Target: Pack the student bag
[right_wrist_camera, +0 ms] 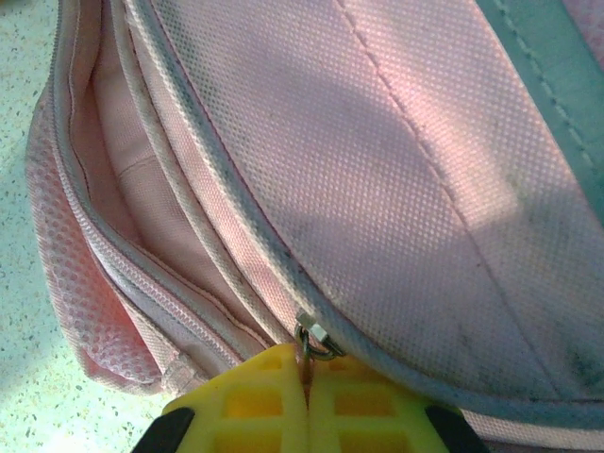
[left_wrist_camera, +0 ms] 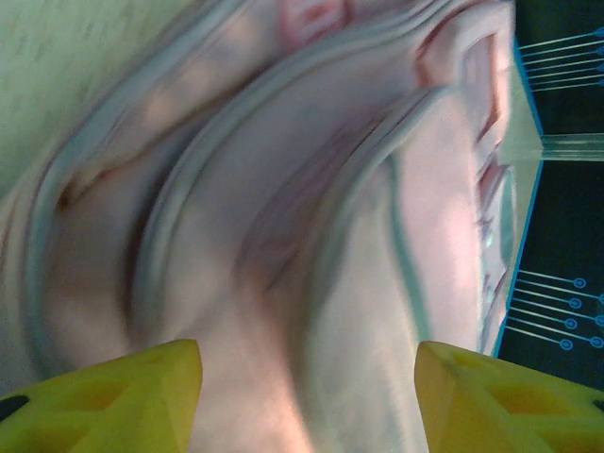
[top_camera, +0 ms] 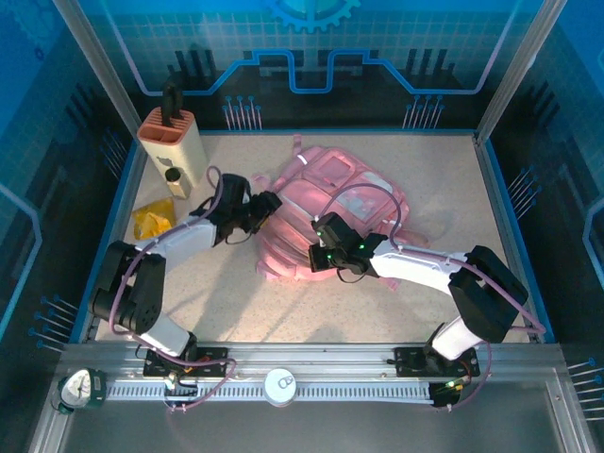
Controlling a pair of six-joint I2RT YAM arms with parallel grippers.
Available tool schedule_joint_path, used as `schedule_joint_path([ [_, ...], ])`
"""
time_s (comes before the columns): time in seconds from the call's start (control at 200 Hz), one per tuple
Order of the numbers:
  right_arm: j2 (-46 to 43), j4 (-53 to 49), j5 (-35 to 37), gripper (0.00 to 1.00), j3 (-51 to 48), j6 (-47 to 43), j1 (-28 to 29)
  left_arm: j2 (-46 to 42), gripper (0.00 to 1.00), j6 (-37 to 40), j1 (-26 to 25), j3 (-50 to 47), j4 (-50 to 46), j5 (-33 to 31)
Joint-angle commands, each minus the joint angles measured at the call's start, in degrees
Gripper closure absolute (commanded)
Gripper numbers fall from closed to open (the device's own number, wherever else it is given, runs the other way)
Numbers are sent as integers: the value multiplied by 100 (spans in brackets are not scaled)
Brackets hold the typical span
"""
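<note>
One large soft pink fabric backpack, the student bag [top_camera: 326,184], lies flat mid-way across the speckled table [top_camera: 444,179], with one zip pocket gaping. The right gripper [right_wrist_camera: 307,363] is clenched on a small metal zip pull [right_wrist_camera: 319,338] at the bag's near edge. The left gripper [top_camera: 269,203] hangs released beside its left flank. A small yellow packet [top_camera: 154,219] lies well apart, unpacked, so I'd say packing has barely begun.
</note>
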Motion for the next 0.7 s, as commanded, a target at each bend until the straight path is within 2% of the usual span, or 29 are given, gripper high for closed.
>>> schedule_joint_path([
  [0.0,50,65,-106,100,72,81,55,-263,36,-1042,-407,-439,811,-94],
  [0.16,24,145,-61,100,37,117,73,-208,37,-1337,-1008,-434,991,-458],
  [0.34,74,108,-44,100,121,67,99,123,47,-1644,-1402,-384,1431,-695],
  [0.465,86,34,31,100,175,20,108,311,62,-1641,-1509,-261,1539,-697],
  [0.53,64,-73,106,100,206,-35,102,312,76,-1574,-1500,-264,1493,-761],
  [0.695,-152,-508,397,100,228,-170,96,157,99,-1164,-1252,-97,831,-820],
])
